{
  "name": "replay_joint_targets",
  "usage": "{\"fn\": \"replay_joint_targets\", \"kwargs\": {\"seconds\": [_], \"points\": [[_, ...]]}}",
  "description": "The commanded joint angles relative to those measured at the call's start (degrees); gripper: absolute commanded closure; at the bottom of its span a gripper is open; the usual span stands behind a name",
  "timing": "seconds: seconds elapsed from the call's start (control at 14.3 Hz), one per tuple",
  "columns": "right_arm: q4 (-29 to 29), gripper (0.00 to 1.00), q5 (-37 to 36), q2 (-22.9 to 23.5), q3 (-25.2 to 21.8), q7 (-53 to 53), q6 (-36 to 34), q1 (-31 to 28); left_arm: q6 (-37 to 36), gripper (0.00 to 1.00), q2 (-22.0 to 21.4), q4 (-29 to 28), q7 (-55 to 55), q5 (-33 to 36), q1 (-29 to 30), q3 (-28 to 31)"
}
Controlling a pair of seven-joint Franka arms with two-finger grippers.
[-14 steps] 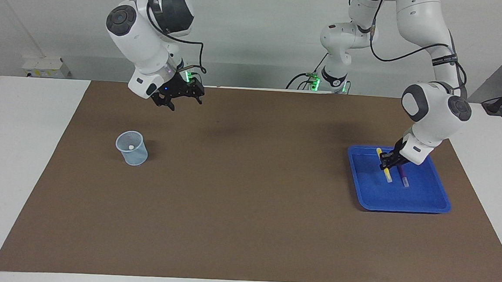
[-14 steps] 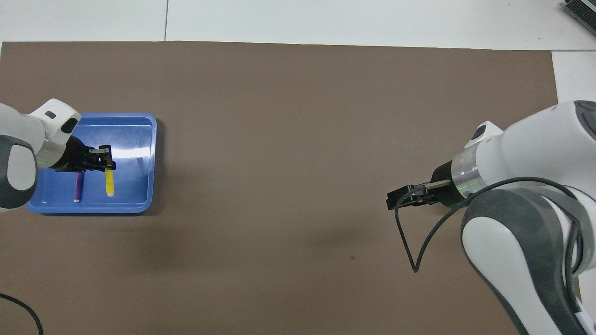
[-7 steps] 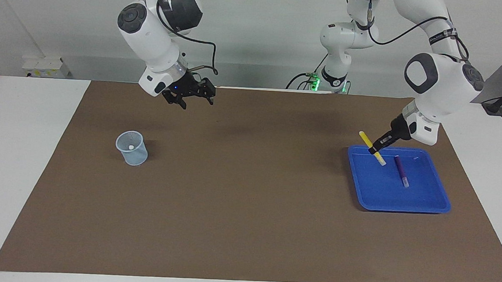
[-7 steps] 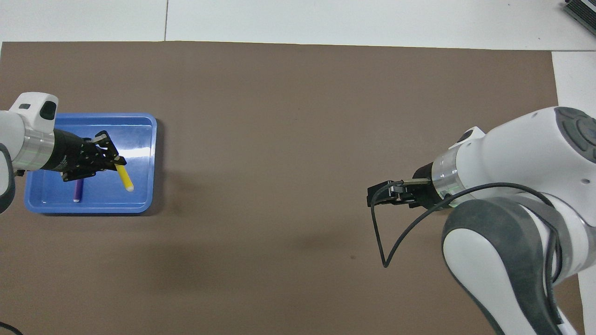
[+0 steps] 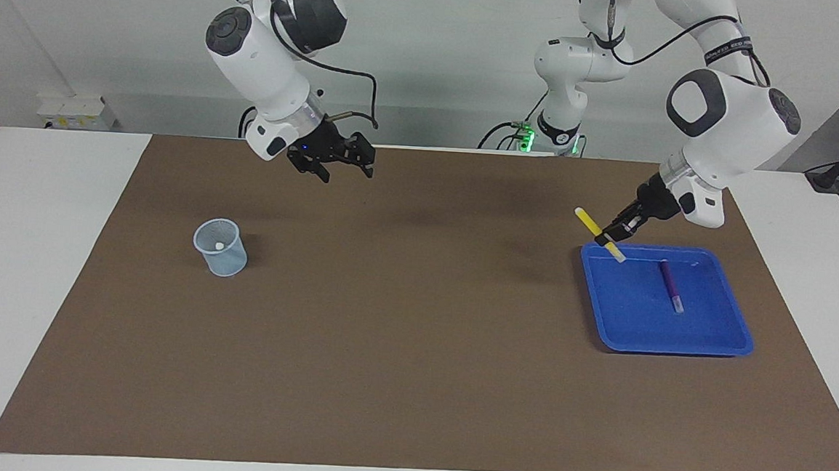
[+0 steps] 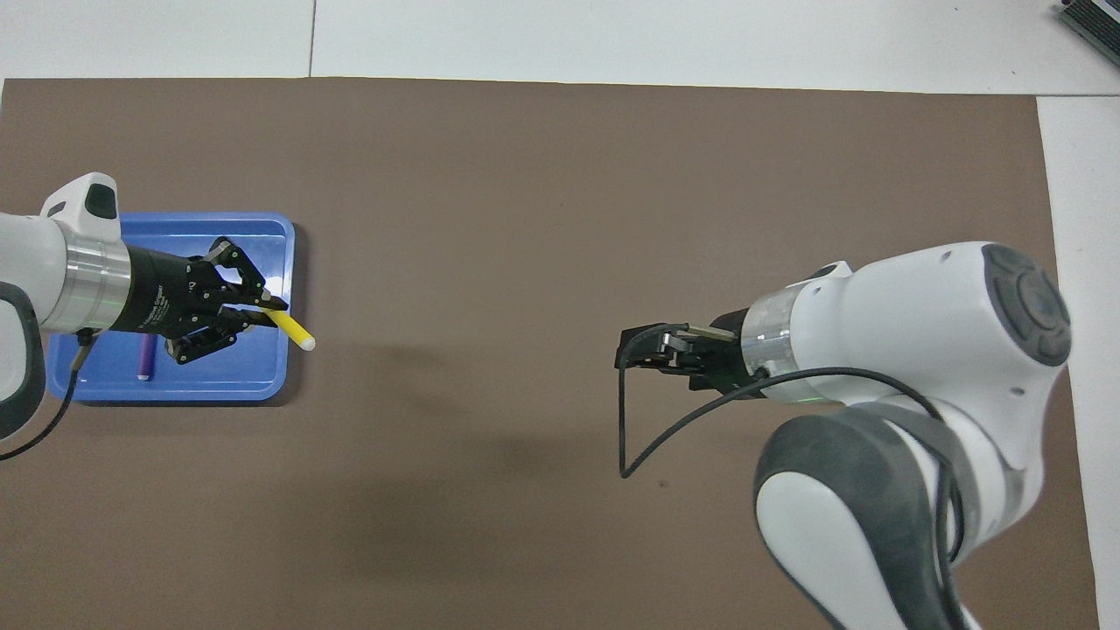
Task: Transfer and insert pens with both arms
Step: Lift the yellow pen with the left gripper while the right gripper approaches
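My left gripper is shut on the yellow pen and holds it tilted in the air over the blue tray's edge toward the table's middle. In the overhead view the left gripper shows the yellow pen sticking out past the tray. The purple pen lies in the tray; it also shows in the overhead view. My right gripper is open and empty, up in the air over the brown mat; it also shows in the overhead view. The green pen is hidden.
A small pale blue mesh cup stands on the brown mat toward the right arm's end, with a small whitish tip showing inside. The right arm hides the cup in the overhead view. White table borders the mat.
My left gripper has lifted the yellow pen out of the tray and carried it toward the table's middle. My right gripper has moved toward the middle too. The purple pen has stayed.
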Motion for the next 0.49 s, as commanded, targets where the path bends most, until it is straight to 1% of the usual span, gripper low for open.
{"fn": "replay_joint_targets", "kwargs": {"seconds": [0.0, 0.07, 0.21, 0.42], "points": [[-1.31, 0.0, 3.29, -0.56, 0.12, 7.3, 5.59, 3.08, 0.32, 1.0, -5.08, -4.62, -8.39, -3.14, -2.18, 0.71], [-1.22, 0.0, 5.31, -0.39, 0.12, 8.8, 6.9, 3.61, 0.67, 1.0, -6.04, -5.14, -11.3, -3.4, -2.88, 0.62], [-1.22, 0.0, 8.92, -0.04, 0.12, 11.09, 11.99, 4.92, 2.94, 1.0, -8.41, -7.16, -19.28, -3.5, -5.51, 0.62], [-0.87, 0.0, 11.91, 0.75, 0.12, 18.02, 18.93, 9.31, 7.25, 1.0, -10.62, -9.45, -29.41, -3.67, -9.3, 0.62]]}}
